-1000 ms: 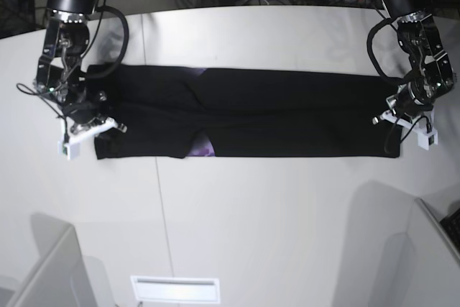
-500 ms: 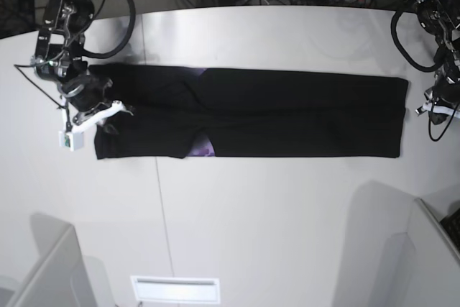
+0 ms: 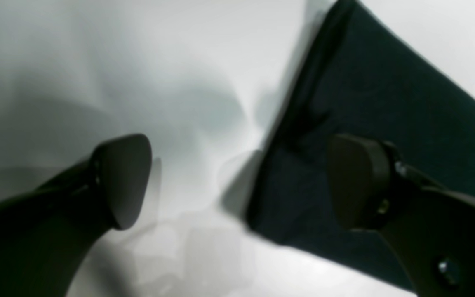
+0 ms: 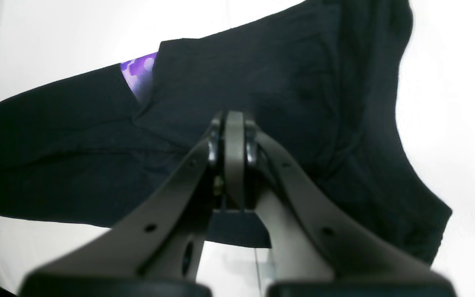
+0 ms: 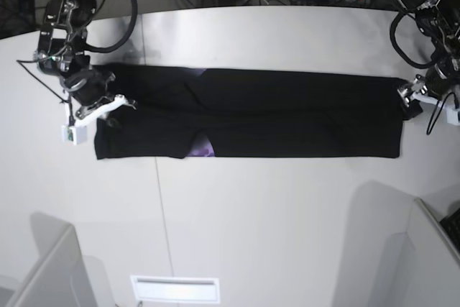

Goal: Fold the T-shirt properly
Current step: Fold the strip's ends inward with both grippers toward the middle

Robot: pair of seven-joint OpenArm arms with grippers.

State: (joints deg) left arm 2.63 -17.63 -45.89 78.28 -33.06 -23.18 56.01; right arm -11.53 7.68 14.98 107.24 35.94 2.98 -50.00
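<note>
The T-shirt [image 5: 251,113] lies flat on the white table [image 5: 273,221] as a long black band running left to right, its sides already folded in, with a sliver of purple print [image 4: 138,74] peeping out near the middle. I judge it light, limp and a bit clingy; it will sag and crease unless both ends are lifted together. My left gripper [image 3: 237,181] stands wide apart, holding nothing, straddling the band's right-hand corner. My right gripper [image 4: 234,156] is clenched tight above the left end, and I cannot see any cloth pinched in it. I would take hold at the end corners, pinching every layer.
</note>
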